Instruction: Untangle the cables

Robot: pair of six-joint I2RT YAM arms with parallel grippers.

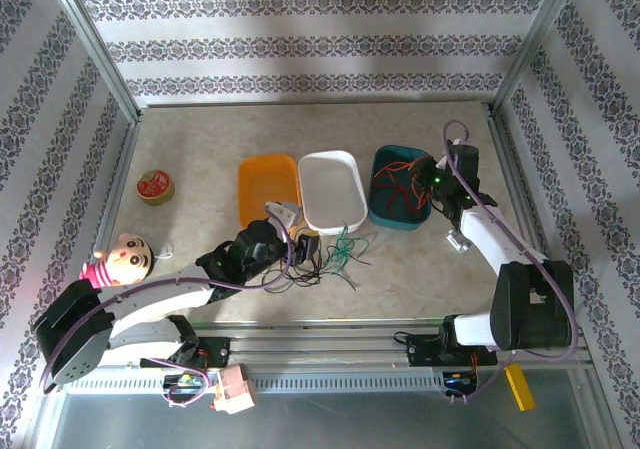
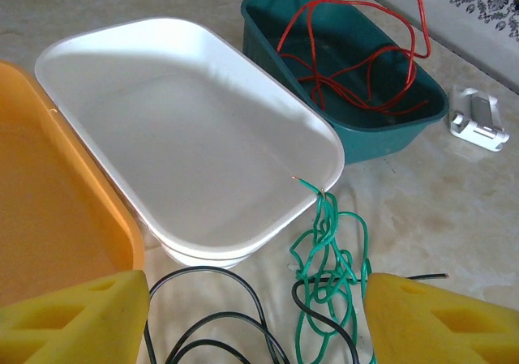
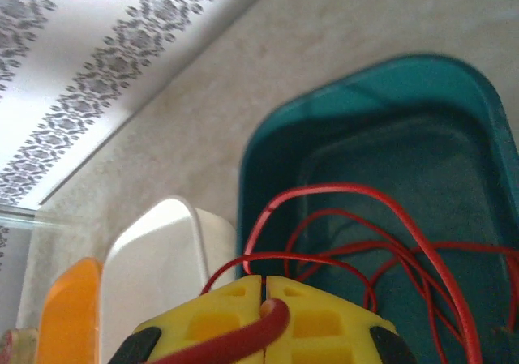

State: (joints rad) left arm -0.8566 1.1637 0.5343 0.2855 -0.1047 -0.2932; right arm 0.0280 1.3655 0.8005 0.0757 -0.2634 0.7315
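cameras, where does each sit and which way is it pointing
top camera: above and behind the arms, looking down at the table; both arms show, left gripper near the white tray, right gripper at the teal tray.
left wrist: low over the table, facing the white and teal trays; its open yellow fingers frame the green cable.
right wrist: over the teal tray, looking in; its shut fingers pinch the red cable.
shared: both wrists see white tray, teal tray, red cable.

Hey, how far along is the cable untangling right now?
Done: the red cable lies mostly in the teal tray. In hand: the right tool is shut on it. Remaining: the green cable and black cable lie tangled by the open left tool.
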